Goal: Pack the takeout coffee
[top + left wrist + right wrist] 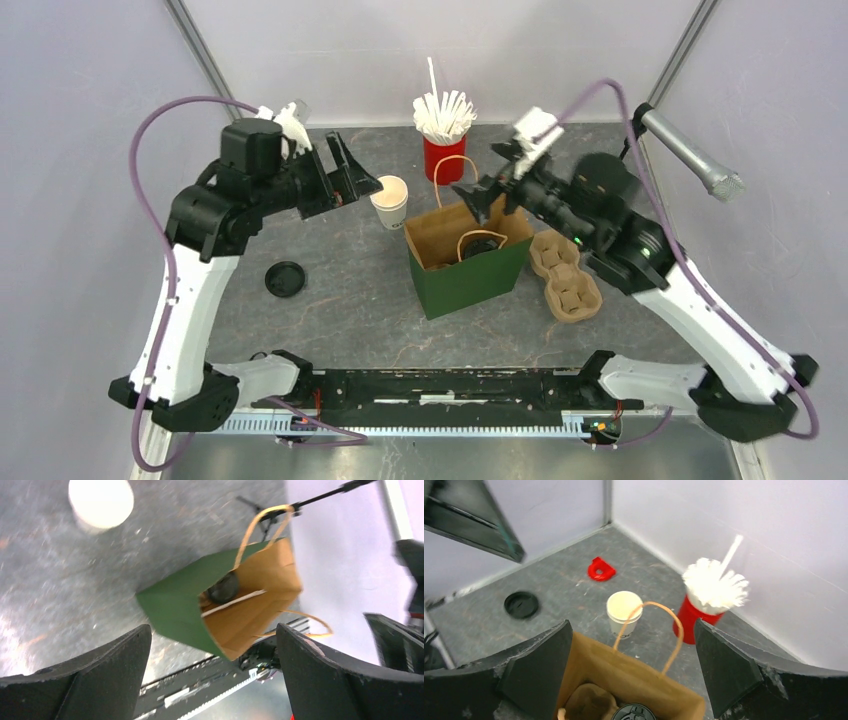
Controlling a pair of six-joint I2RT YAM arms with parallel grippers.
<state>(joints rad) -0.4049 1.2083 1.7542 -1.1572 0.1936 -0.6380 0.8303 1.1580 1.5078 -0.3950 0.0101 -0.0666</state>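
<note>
The takeout coffee shows only as its round black lid (pixel 483 245) down inside the green paper bag (pixel 470 275), which stands upright mid-table. The lid also shows in the right wrist view (pixel 634 713) and the left wrist view (pixel 223 587). A brown cardboard piece (pixel 586 700) lies beside it in the bag. My right gripper (pixel 480 185) is open and empty, just above the bag's far rim and handle (pixel 649 630). My left gripper (pixel 355 180) is open and empty, raised left of the bag next to a lidless white cup (pixel 390 200).
A loose black lid (pixel 285 278) lies at the left. A red cup of white straws (pixel 443 155) stands behind the bag. A cardboard cup carrier (pixel 567 275) lies right of the bag. A small red piece (pixel 601 570) lies at the far left corner.
</note>
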